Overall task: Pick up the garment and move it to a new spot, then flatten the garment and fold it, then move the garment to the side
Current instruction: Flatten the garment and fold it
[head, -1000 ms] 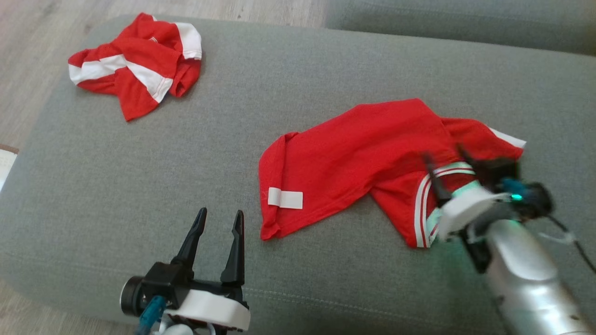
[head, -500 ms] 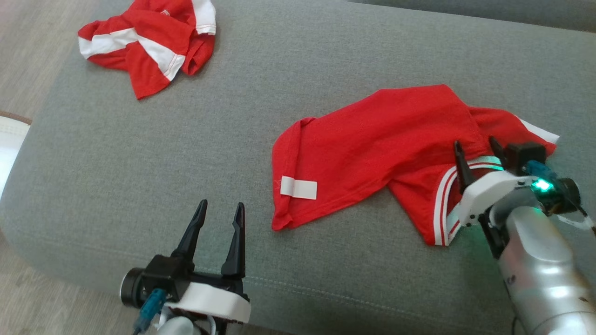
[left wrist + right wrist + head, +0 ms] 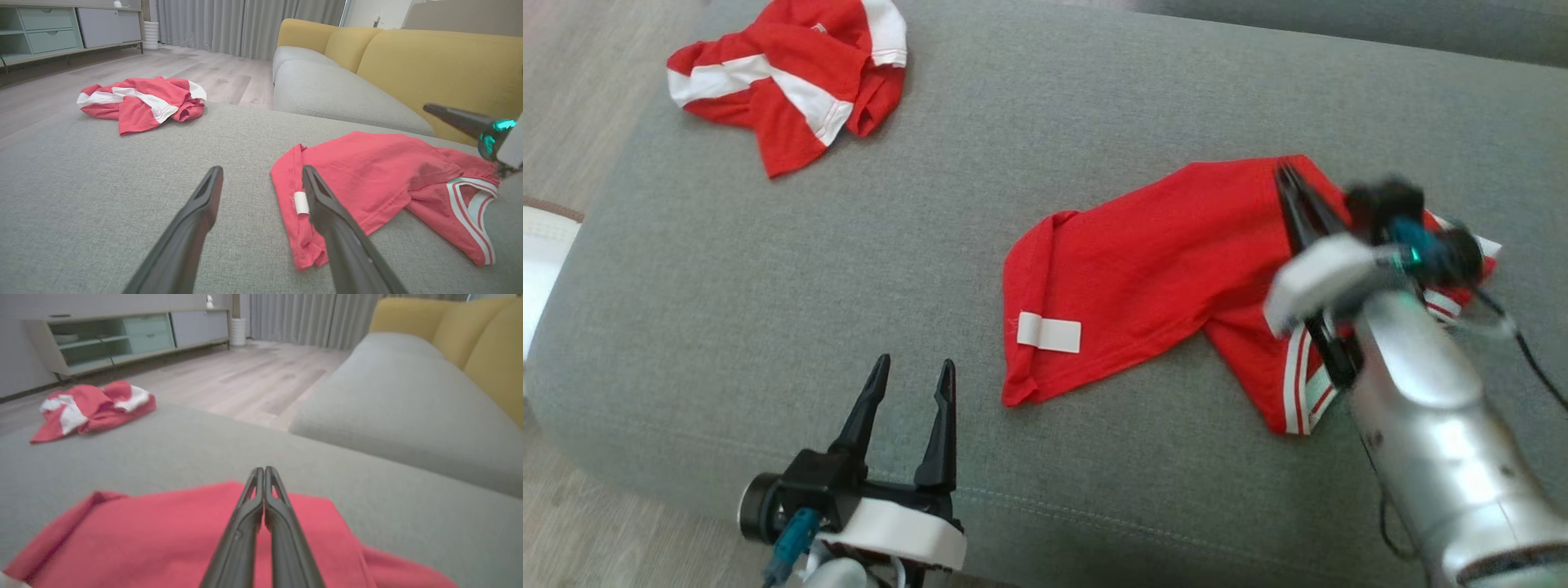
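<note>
Garment crumpled on cushion.
R gripper over it, fingers pressed together; L gripper fingers apart, nr front edge; 2nd shirt far corner.

We see our left gripper, fingers spread wide, low over the grey cushion just beside the red shirt at its white-labelled edge, a crumpled red-and-white garment lying well apart from that shirt, and the right gripper above the shirt's striped-trim end.
</note>
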